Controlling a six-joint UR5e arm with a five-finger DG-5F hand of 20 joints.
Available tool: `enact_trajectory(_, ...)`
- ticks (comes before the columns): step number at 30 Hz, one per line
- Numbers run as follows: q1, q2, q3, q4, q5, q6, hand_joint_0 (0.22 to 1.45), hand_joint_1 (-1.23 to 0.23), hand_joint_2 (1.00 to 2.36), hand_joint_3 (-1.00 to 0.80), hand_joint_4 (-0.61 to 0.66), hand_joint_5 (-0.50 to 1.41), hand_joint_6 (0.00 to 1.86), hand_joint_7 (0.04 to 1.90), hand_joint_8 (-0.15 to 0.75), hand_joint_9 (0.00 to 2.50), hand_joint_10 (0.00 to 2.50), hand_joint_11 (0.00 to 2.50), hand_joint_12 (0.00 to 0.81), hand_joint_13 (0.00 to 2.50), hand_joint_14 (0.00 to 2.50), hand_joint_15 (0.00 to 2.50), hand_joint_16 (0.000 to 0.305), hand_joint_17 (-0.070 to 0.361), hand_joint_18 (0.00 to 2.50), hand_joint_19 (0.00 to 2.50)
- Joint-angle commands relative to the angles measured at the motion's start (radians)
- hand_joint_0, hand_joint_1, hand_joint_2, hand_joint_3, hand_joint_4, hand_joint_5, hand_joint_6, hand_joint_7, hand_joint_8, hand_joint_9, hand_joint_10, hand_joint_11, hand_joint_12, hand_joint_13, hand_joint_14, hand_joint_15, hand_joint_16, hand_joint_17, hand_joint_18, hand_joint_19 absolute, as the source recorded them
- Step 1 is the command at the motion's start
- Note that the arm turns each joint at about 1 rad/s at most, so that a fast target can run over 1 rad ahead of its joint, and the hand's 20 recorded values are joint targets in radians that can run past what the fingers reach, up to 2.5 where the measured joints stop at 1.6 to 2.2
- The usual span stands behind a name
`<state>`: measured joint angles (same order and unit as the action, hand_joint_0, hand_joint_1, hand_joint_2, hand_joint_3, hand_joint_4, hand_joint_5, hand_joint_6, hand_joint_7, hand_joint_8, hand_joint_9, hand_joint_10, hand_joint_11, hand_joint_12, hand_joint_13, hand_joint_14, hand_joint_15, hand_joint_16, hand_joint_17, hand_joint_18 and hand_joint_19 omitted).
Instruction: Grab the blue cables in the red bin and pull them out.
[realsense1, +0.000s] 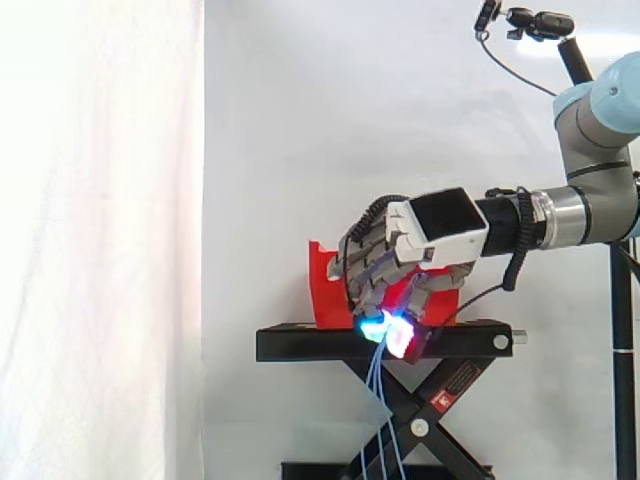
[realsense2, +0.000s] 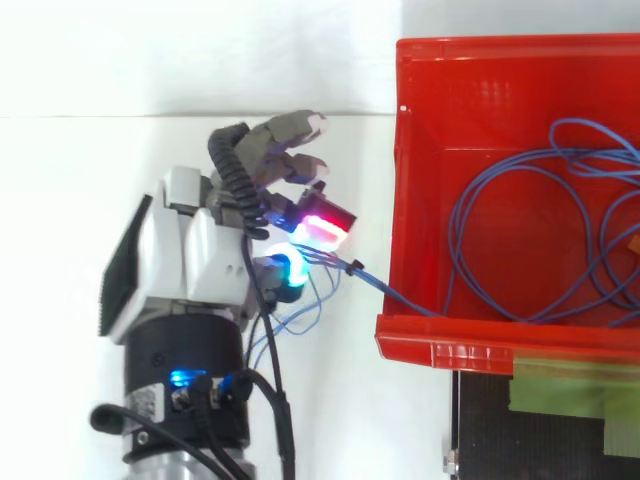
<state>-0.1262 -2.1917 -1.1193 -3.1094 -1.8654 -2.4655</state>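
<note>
Hand (realsense2: 195, 245) is outside the red bin (realsense2: 440, 345), just beside the bin's wall and apart from it. Fingers are curled and pinching a bunch of blue cables (realsense2: 520, 165). Fingertips (realsense2: 322, 228) glow red and cyan right at the pinch.

Most of the cable lies inside the bin as loose loops on its floor. A few strands climb over the bin's rim near its corner and run across to the hand. Short loops spill out below the fingertips.

Side view: the hand (realsense1: 400, 260) sits in front of the bin (realsense1: 325, 290), down near its lower edge. Cable strands (realsense1: 380, 425) hang from the fingers, past the edge of the black stand (realsense1: 300, 345) under the bin and in front of its crossed legs. White curtain (realsense1: 100, 200) is off to the left of the bin.
</note>
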Motion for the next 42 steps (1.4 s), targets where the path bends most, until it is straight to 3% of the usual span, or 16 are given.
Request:
enact_trajectory(1, 0.020, 0.009, 0.013, 0.000, 0.006, 0.221, 0.90, -0.71, 1.00, -1.00, 0.08, 0.89, 0.95, 0.67, 0.229, 0.94, 0.02, 0.63, 0.316, 0.73, 0.01, 0.34, 0.041, 0.092, 0.65, 0.45)
enact_trajectory(2, 0.023, 0.010, 0.013, 0.000, 0.006, 0.240, 0.90, -0.71, 1.00, -1.00, 0.08, 0.89, 0.95, 0.68, 0.229, 0.94, 0.02, 0.62, 0.316, 0.73, 0.01, 0.34, 0.041, 0.092, 0.65, 0.45)
enact_trajectory(4, 0.042, 0.024, 0.013, -0.002, 0.012, 0.375, 0.90, -0.71, 1.00, -1.00, 0.08, 0.89, 0.95, 0.67, 0.231, 0.94, 0.02, 0.63, 0.313, 0.73, 0.01, 0.34, 0.041, 0.092, 0.65, 0.45)
enact_trajectory(10, 0.069, 0.033, 0.013, -0.003, 0.022, 0.590, 0.90, -0.71, 1.00, -1.00, 0.08, 0.90, 0.94, 0.68, 0.232, 0.94, 0.02, 0.62, 0.314, 0.73, 0.01, 0.34, 0.041, 0.092, 0.65, 0.46)
enact_trajectory(11, 0.083, 0.033, 0.013, -0.011, 0.029, 0.684, 0.90, -0.71, 1.00, -1.00, 0.08, 0.90, 0.94, 0.68, 0.232, 0.94, 0.02, 0.63, 0.316, 0.73, 0.01, 0.34, 0.041, 0.092, 0.65, 0.46)
enact_trajectory(13, 0.091, 0.033, 0.013, -0.020, 0.034, 0.741, 0.90, -0.71, 1.00, -1.00, 0.08, 0.90, 0.94, 0.68, 0.229, 0.94, 0.02, 0.62, 0.316, 0.73, 0.01, 0.34, 0.041, 0.092, 0.65, 0.46)
enact_trajectory(18, 0.128, 0.033, 0.013, -0.071, 0.069, 0.997, 0.90, -0.71, 1.00, -1.00, 0.07, 0.90, 0.93, 0.68, 0.234, 0.94, 0.02, 0.63, 0.315, 0.74, 0.01, 0.34, 0.041, 0.091, 0.65, 0.46)
enact_trajectory(26, 0.169, 0.033, 0.013, -0.164, 0.103, 1.230, 0.90, -0.71, 1.00, -1.00, 0.07, 0.90, 0.92, 0.69, 0.233, 0.94, 0.02, 0.63, 0.314, 0.74, 0.01, 0.34, 0.041, 0.092, 0.66, 0.46)
enact_trajectory(27, 0.189, 0.032, 0.013, -0.192, 0.123, 1.356, 0.90, -0.71, 1.00, -1.00, 0.07, 0.90, 0.92, 0.68, 0.235, 0.95, 0.02, 0.63, 0.316, 0.74, 0.01, 0.34, 0.041, 0.091, 0.65, 0.46)
enact_trajectory(28, 0.197, 0.033, 0.013, -0.198, 0.123, 1.399, 0.90, -0.72, 1.00, -1.00, 0.07, 0.90, 0.92, 0.69, 0.233, 0.95, 0.02, 0.62, 0.315, 0.74, 0.01, 0.34, 0.041, 0.091, 0.66, 0.46)
enact_trajectory(32, 0.208, 0.032, 0.013, -0.207, 0.123, 1.478, 0.90, -0.72, 1.00, -1.00, 0.07, 0.90, 0.92, 0.68, 0.233, 0.95, 0.02, 0.63, 0.314, 0.74, 0.01, 0.35, 0.041, 0.091, 0.66, 0.46)
enact_trajectory(33, 0.215, 0.032, 0.013, -0.213, 0.123, 1.538, 0.90, -0.72, 1.00, -1.00, 0.07, 0.90, 0.92, 0.68, 0.233, 0.95, 0.02, 0.63, 0.314, 0.74, 0.01, 0.35, 0.041, 0.091, 0.66, 0.46)
enact_trajectory(34, 0.215, 0.032, 0.013, -0.213, 0.123, 1.538, 0.90, -0.72, 1.00, -1.00, 0.07, 0.90, 0.92, 0.68, 0.233, 0.95, 0.02, 0.62, 0.314, 0.74, 0.02, 0.34, 0.040, 0.091, 0.66, 0.46)
enact_trajectory(35, 0.223, 0.032, 0.013, -0.215, 0.124, 1.623, 0.90, -0.71, 1.00, -1.00, 0.07, 0.90, 0.91, 0.68, 0.233, 0.95, 0.02, 0.62, 0.314, 0.74, 0.01, 0.35, 0.041, 0.091, 0.66, 0.46)
enact_trajectory(38, 0.237, 0.032, 0.013, -0.215, 0.124, 1.732, 0.90, -0.72, 1.00, -1.00, 0.07, 0.90, 0.91, 0.69, 0.232, 0.95, 0.02, 0.62, 0.314, 0.75, 0.01, 0.35, 0.040, 0.091, 0.66, 0.46)
enact_trajectory(42, 0.246, 0.032, 0.013, -0.224, 0.124, 1.807, 0.90, -0.72, 1.00, -1.00, 0.06, 0.90, 0.90, 0.69, 0.234, 0.95, 0.02, 0.62, 0.314, 0.75, 0.01, 0.35, 0.040, 0.090, 0.66, 0.46)
